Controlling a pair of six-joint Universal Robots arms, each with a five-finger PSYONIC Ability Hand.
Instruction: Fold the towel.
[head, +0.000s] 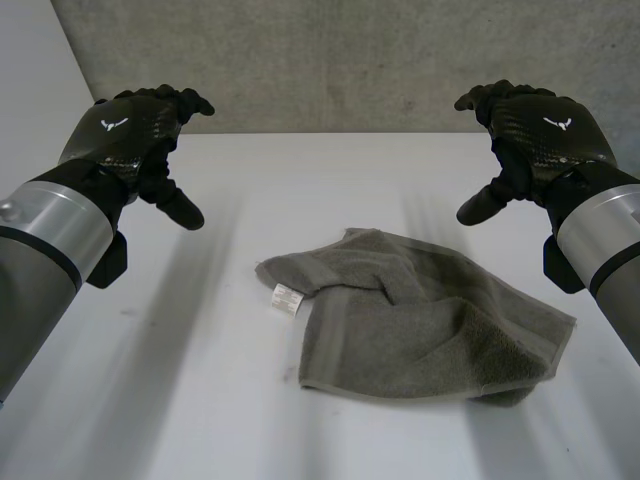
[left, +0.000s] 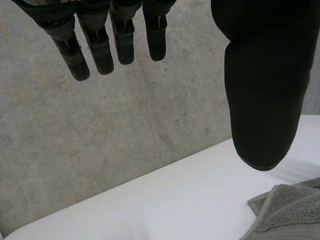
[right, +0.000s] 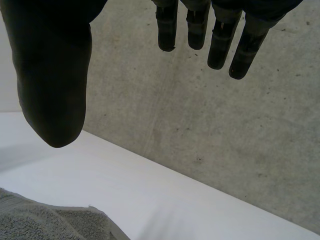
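The grey towel (head: 420, 325) lies rumpled on the white counter (head: 200, 400), partly folded over itself, white label (head: 287, 297) facing up. The left hand (head: 135, 135) and right hand (head: 535, 135) hover above the counter, apart from the towel, fingers relaxed, holding nothing.

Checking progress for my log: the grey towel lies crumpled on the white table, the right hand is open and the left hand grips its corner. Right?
Not quite. The left hand grips nothing: the head view shows it open, apart from the towel. The rest stands.
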